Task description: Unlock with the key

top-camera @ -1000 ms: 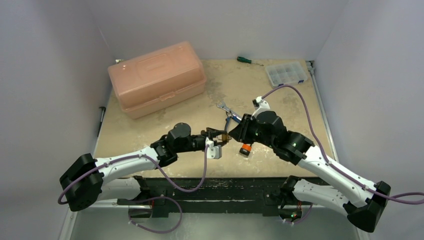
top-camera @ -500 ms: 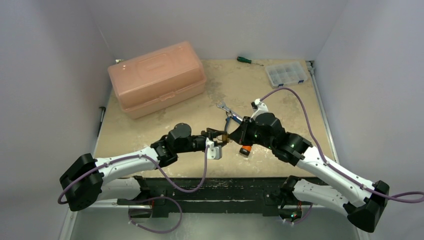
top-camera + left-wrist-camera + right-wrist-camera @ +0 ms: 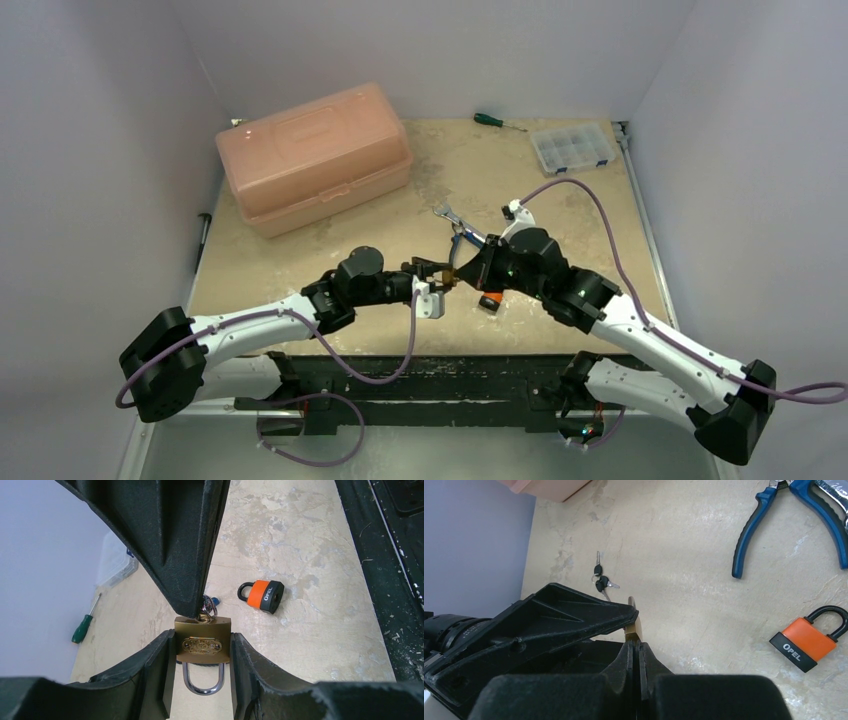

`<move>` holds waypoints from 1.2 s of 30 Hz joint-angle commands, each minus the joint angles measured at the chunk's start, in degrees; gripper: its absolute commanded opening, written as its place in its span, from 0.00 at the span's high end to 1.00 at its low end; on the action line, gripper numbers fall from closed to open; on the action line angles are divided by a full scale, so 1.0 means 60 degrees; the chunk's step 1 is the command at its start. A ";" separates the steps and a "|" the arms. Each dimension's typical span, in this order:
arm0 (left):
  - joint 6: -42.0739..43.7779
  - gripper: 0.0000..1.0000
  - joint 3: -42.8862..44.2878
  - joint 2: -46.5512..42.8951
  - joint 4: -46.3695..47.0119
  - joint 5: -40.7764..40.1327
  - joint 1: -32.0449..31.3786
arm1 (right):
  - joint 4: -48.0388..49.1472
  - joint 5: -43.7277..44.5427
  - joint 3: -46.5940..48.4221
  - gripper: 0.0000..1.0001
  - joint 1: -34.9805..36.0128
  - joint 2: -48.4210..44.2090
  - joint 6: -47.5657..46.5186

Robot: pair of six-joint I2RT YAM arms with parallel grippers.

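Key at the lock, both grippers clamped!
The left gripper (image 3: 202,655) grasps the brass padlock (image 3: 202,639) by its sides over the counter (image 3: 310,630), shackle pointing back at the wrist. Right at the padlock's keyhole end, the right gripper (image 3: 634,647) is pinched tight on the key (image 3: 206,615). Beyond the brass padlock lies an orange padlock (image 3: 261,596), untouched. The risk, I'd say: an off-axis twist could slip the thin key from the pinch, or swivel the brass padlock in its hold.

Shiny brass padlock (image 3: 202,645) of smooth yellow metal, its loop (image 3: 202,692) bright silver metal, orange padlock (image 3: 261,596) in matt plastic, rough blotchy table (image 3: 310,540), cloudy pink plastic box (image 3: 313,155), pliers (image 3: 749,532) with smooth blue handles
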 commanded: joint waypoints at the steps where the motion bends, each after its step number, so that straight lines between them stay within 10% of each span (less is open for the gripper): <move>1: 0.0152 1.00 0.0413 -0.0301 0.0720 0.0161 -0.0101 | 0.0699 -0.0274 -0.0262 1.00 0.0025 0.0037 0.0367; 36: 0.1521 1.00 -0.0155 -0.0638 0.1206 -0.1754 -0.0955 | 0.0987 -0.0179 -0.0810 1.00 0.0025 0.0319 0.2355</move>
